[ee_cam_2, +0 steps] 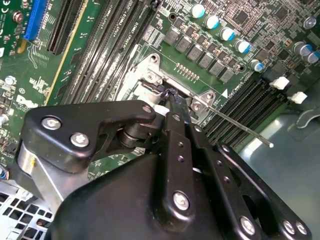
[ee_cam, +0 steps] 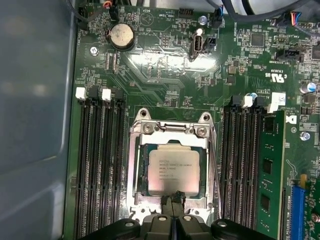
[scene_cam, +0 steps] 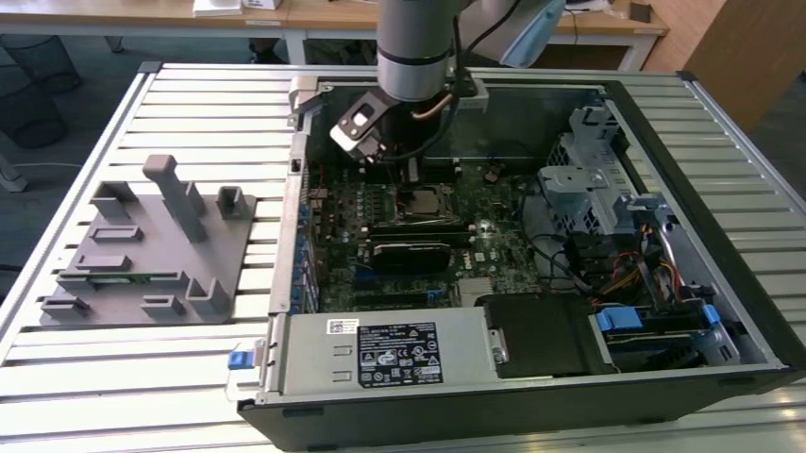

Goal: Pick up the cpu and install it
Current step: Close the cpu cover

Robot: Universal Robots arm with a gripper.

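- Gripper [ee_cam: 172, 202] low over the near edge of the socket [ee_cam: 172, 129]; fingers [ee_cam: 166, 200] pressed together, nothing seen between them.
- In the second wrist view, gripper [ee_cam_2: 170, 97] tip down at the socket's metal frame, touching or just short of it; cannot tell which.
- Cpu [ee_cam: 171, 171] lying flat inside the socket, silver top up, edges square to the frame, just beyond the fingertips and apart from them.
- Judged: pick-up and placing done, since the chip sits in the socket and not in the fingers.
- Thin lever [ee_cam_2: 240, 129] running out from the socket's side over the board; latched or free not clear. Clamping of the frame therefore unconfirmed and possibly left to do.
- Memory slots [ee_cam: 100, 165] flanking the socket on both sides, untouched.
- In the exterior view, cpu [scene_cam: 420, 200] a pale square in the middle of the board, directly under the arm's gripper [scene_cam: 410, 170].
- Open computer case [scene_cam: 705, 123] around the socket's board, lying on its side on the slatted desk [scene_cam: 164, 377].
- Grey fixture [scene_cam: 151, 255] well away from the socket, outside the case towards the exterior view's left; no chip seen on it, consistent with the pick-up step finished.
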